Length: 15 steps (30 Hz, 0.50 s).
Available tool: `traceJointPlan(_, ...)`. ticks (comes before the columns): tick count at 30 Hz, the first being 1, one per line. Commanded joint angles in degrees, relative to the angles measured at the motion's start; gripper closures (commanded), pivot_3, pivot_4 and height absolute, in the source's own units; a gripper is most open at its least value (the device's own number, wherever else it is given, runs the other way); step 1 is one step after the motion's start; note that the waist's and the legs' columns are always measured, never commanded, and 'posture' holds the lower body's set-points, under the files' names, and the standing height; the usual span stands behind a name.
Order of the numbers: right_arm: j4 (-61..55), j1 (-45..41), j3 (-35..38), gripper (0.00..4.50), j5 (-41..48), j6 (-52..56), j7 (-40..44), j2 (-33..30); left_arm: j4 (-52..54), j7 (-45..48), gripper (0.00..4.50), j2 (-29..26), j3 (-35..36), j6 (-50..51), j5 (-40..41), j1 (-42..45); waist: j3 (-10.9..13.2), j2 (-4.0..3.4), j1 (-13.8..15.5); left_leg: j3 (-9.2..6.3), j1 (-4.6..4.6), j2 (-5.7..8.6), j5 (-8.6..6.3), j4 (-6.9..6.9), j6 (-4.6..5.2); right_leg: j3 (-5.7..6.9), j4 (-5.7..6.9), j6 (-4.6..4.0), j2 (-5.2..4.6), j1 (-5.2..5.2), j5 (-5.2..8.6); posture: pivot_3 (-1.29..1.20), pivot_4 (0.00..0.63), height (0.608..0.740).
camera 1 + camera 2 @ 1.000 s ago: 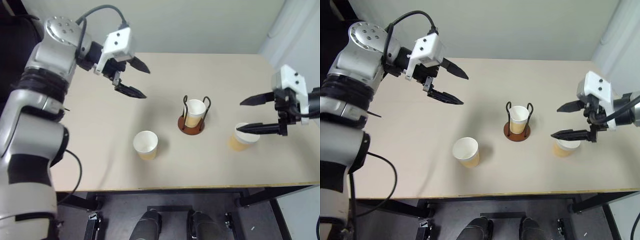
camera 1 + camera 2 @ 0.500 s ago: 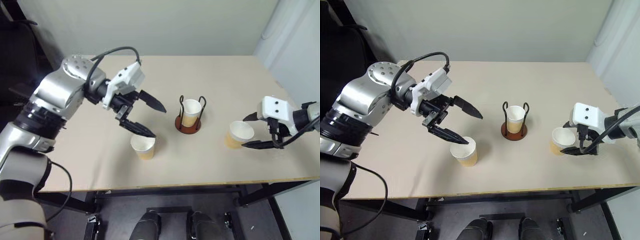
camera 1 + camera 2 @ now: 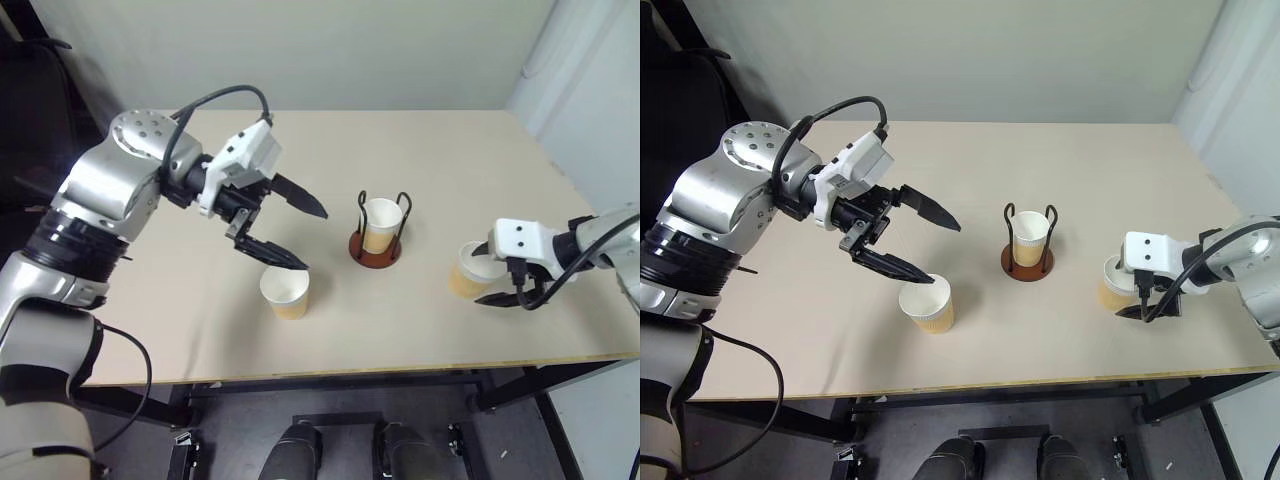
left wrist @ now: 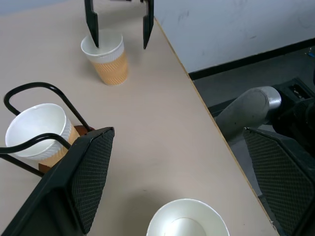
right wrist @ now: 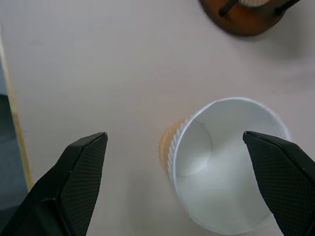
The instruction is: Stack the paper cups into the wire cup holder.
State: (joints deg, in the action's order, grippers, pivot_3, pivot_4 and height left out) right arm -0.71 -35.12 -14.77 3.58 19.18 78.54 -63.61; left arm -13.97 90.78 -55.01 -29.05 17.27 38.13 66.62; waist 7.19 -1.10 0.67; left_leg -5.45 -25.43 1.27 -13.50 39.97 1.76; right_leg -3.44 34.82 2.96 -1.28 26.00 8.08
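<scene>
Tan-yellow paper cups stand at three spots on a pale beige table as a two-armed robot works over them. One cup sits upright inside the wire cup holder, whose reddish-brown disc base and two black wire loops stand near the middle of the table. A second cup stands open-mouthed toward the front edge, to the holder's left. Over it hangs the left tool, its two black fingers spread wide and empty; the lower finger's tip sits just above the cup's white rim, and whether it touches cannot be told. A third cup stands to the holder's right, near the front right part of the table. The right tool is lowered at that cup with its fingers spread; the right wrist view shows clear table between the left black finger and the cup's wall, while the right finger overlaps the cup's rim and mouth, so the cup is not pinched. All three cups are upright, and the two loose ones stand well apart from the holder.
</scene>
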Motion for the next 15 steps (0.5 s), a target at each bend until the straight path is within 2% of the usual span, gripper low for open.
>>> traceJointPlan(1, 1.8, -1.2, 0.4, 0.00, -2.0, -2.9, 0.7, 0.0, 1.3, 1.7, 0.03, -0.6, 3.3, -0.6, -0.7, -0.2, 0.0, 0.00, 0.0, 0.00, 0.00, 0.00, -0.01, 0.00, 0.00, 0.00, 0.00, -0.01, 0.00, 0.00, 0.01, 0.00, 0.150, 0.740)
traceJointPlan(6, 4.4, -1.2, 0.0, 0.00, -4.1, -5.6, 1.4, 0.7, 0.8, 1.7, 0.03, -0.1, 5.9, -1.2, -2.2, -1.5, 0.0, 0.00, 0.0, 0.00, 0.00, -0.01, -0.04, -0.01, -0.02, 0.00, -0.01, -0.03, 0.00, 0.01, 0.02, 0.00, 0.150, 0.740)
traceJointPlan(9, 4.8, -1.9, 0.2, 0.56, -4.5, -5.7, 2.0, 1.4, 0.4, 1.7, 0.00, -0.1, 7.0, -2.0, -3.6, -2.3, 0.0, 0.00, 0.0, -0.01, 0.00, -0.01, -0.04, -0.03, -0.02, -0.01, 0.01, -0.04, 0.00, 0.03, 0.03, 0.00, 0.150, 0.740)
traceJointPlan(15, 4.5, -4.2, 0.7, 2.71, -4.1, -4.0, 4.3, 1.8, -4.7, 1.7, 0.00, -0.1, 7.1, -7.3, -8.3, -1.5, 0.0, 0.00, 0.0, -0.02, 0.00, -0.01, -0.06, -0.05, -0.05, -0.02, 0.00, -0.09, 0.00, 0.04, 0.06, 0.00, 0.150, 0.740)
